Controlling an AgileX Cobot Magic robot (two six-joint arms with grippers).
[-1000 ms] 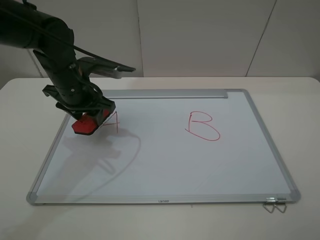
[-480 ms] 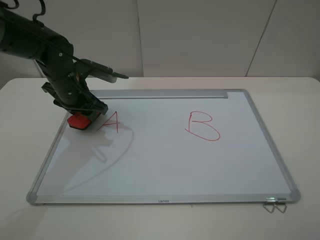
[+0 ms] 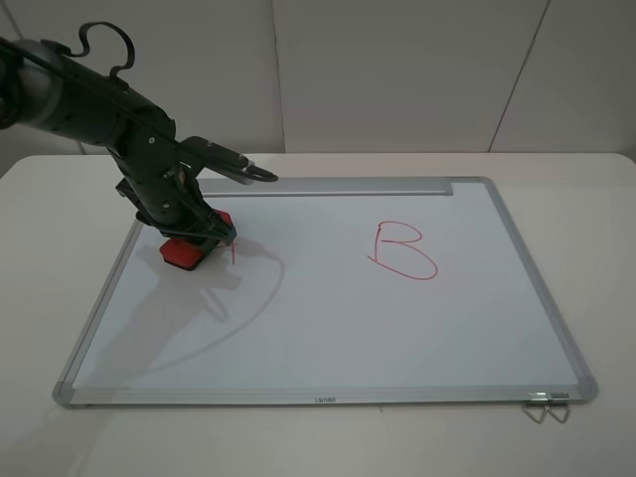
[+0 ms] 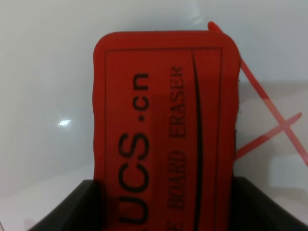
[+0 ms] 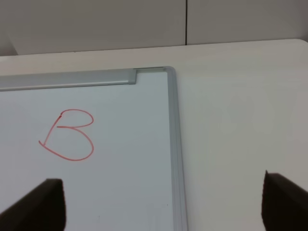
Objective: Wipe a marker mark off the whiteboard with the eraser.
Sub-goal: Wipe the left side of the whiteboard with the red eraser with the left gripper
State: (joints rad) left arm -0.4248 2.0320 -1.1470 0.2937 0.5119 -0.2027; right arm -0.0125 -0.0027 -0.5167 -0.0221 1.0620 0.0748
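Observation:
My left gripper (image 3: 195,238) is shut on the red eraser (image 3: 185,251), which lies flat on the whiteboard (image 3: 328,318) near its left side. The eraser covers most of the red letter "A"; only its right stroke (image 3: 233,249) shows beside the block. The left wrist view is filled by the eraser (image 4: 163,125) with its dark lettering. The strokes of the mark (image 4: 272,127) run out from its edge, and my dark fingers (image 4: 84,207) clamp its two long sides. My right gripper (image 5: 163,204) is open, held up facing the board's right part, and holds nothing.
The red letter "B" (image 3: 402,250) stands right of the board's middle, also seen as the "B" (image 5: 70,134) in the right wrist view. A silver tray strip (image 3: 348,186) runs along the far edge. A metal clip (image 3: 545,405) hangs at the near right corner.
The left gripper slid the eraser left off the "A", leaving the whole letter visible, then back right. The eraser now covers most of the letter. The arm sits lower over the board.

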